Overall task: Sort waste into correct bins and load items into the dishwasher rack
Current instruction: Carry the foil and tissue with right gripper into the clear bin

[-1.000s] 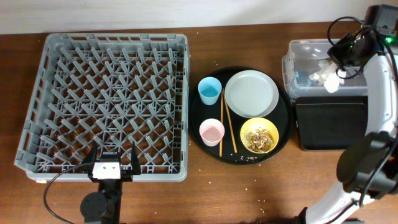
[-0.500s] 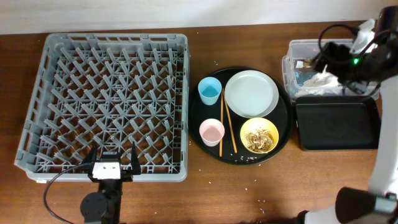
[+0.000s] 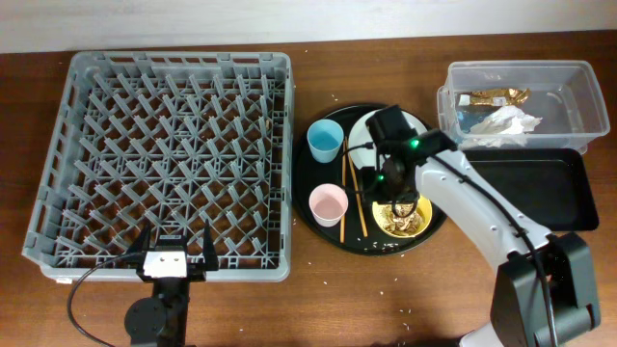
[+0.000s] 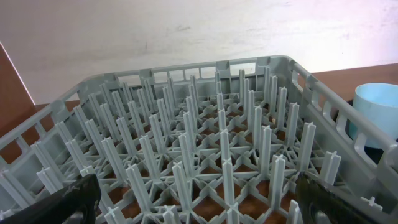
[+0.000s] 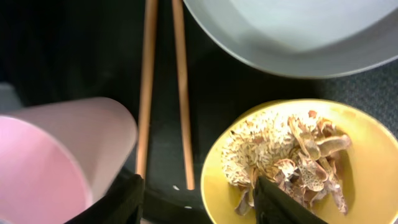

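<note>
The grey dishwasher rack (image 3: 169, 159) fills the left side. My left gripper (image 3: 174, 253) hangs open at its front edge, holding nothing; its view shows rack pegs (image 4: 205, 143) and the blue cup (image 4: 379, 112). A round black tray (image 3: 318, 178) carries the blue cup (image 3: 325, 142), pink cup (image 3: 329, 204), two chopsticks (image 3: 352, 193), the plate (image 3: 424, 145) and the yellow bowl (image 3: 419, 226). My right gripper (image 3: 400, 207) is open and still moving above the left side of the yellow bowl (image 5: 367, 162). Both fingers are in the air above the tray.
At the back right a clear tub (image 3: 578, 82) holds a crumpled white napkin (image 3: 503, 121) and a gold foil wrapper (image 3: 496, 96). A shallow black rectangular tray (image 3: 535, 188) lies in front of it. Rice grains dot the table near the round tray's front.
My right gripper let the white napkin go into the clear tub. The arm then swung left and down toward the yellow bowl. The left arm has not moved.
</note>
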Available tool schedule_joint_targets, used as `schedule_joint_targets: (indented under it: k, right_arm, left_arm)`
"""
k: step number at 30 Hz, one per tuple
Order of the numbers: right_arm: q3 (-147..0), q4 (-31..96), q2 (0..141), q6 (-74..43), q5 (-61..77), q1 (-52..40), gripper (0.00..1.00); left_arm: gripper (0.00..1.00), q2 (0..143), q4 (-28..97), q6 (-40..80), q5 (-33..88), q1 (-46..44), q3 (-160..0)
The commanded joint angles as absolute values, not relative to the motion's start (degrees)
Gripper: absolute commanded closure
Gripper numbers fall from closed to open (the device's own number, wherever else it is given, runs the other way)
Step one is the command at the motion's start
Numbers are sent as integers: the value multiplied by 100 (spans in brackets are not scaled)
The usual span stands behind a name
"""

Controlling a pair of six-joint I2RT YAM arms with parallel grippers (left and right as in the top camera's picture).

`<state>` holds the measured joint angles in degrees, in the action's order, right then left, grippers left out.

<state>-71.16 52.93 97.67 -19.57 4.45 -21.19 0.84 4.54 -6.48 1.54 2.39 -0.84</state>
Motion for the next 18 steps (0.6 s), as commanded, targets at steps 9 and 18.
schedule_joint_targets:
  k: [9, 18]
  right_arm:
    - [-6899, 5122, 10265, -1522, 333, -2215, 67]
    - [-6908, 5398, 10516, -1441, 294, -2392, 96]
  left_arm:
    - [0, 47, 460, -740, 198, 279, -51]
    - [0, 47, 460, -740, 198, 279, -51]
